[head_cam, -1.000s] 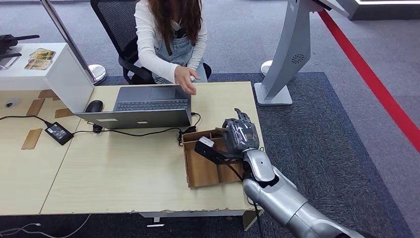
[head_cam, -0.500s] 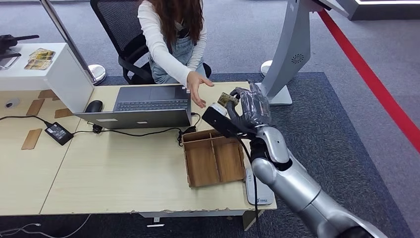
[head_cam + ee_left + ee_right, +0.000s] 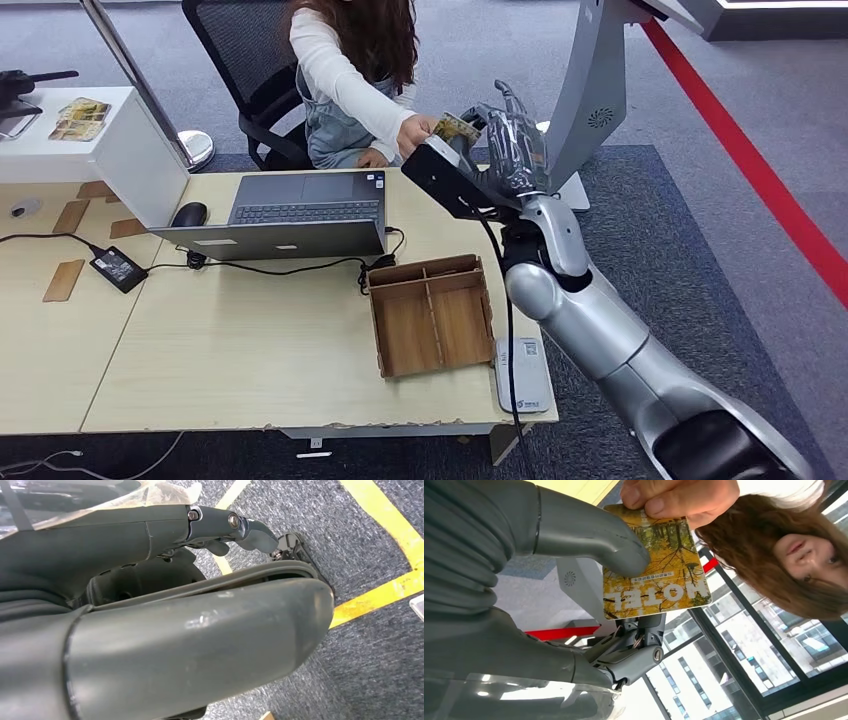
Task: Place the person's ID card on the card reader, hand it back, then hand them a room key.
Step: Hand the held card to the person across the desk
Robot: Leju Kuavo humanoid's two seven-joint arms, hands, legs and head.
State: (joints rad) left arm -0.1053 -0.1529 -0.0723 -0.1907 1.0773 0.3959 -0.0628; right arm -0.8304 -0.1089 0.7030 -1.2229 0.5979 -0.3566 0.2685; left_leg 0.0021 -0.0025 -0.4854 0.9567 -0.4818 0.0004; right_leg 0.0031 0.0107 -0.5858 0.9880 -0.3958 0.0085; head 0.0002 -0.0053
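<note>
Nearest the robot, at the table's (image 3: 250,370) front edge, the card reader (image 3: 522,372) lies flat just beside the wooden divided tray (image 3: 430,315) — neither is touched. Beyond them sit the laptop (image 3: 290,212), its mouse (image 3: 189,214) and a power adapter (image 3: 118,268) with its cable.

Above the far side of the table the right robot hand (image 3: 500,140) is raised toward the seated person and grips the hotel room key card (image 3: 656,562): the thick thumb (image 3: 589,532) presses on the printed face, while darker fingers (image 3: 636,645) back it from behind. The person's hand (image 3: 679,495) already pinches the card's opposite end, so both hold it at once.

The card looks thin, stiff and very light, with a glossy face that is likely slippery. It should slide free easily once the thumb lifts, and a flat pinch near one end is the sensible hold, leaving the other end free for the taker — as here. Pulling against a clamped thumb could bend it, so the release probably wants to be soft and prompt.

The left robot hand (image 3: 190,535) hangs over carpet with yellow floor lines; whether its fingers are curled or loose I cannot tell, and nothing shows in it.
</note>
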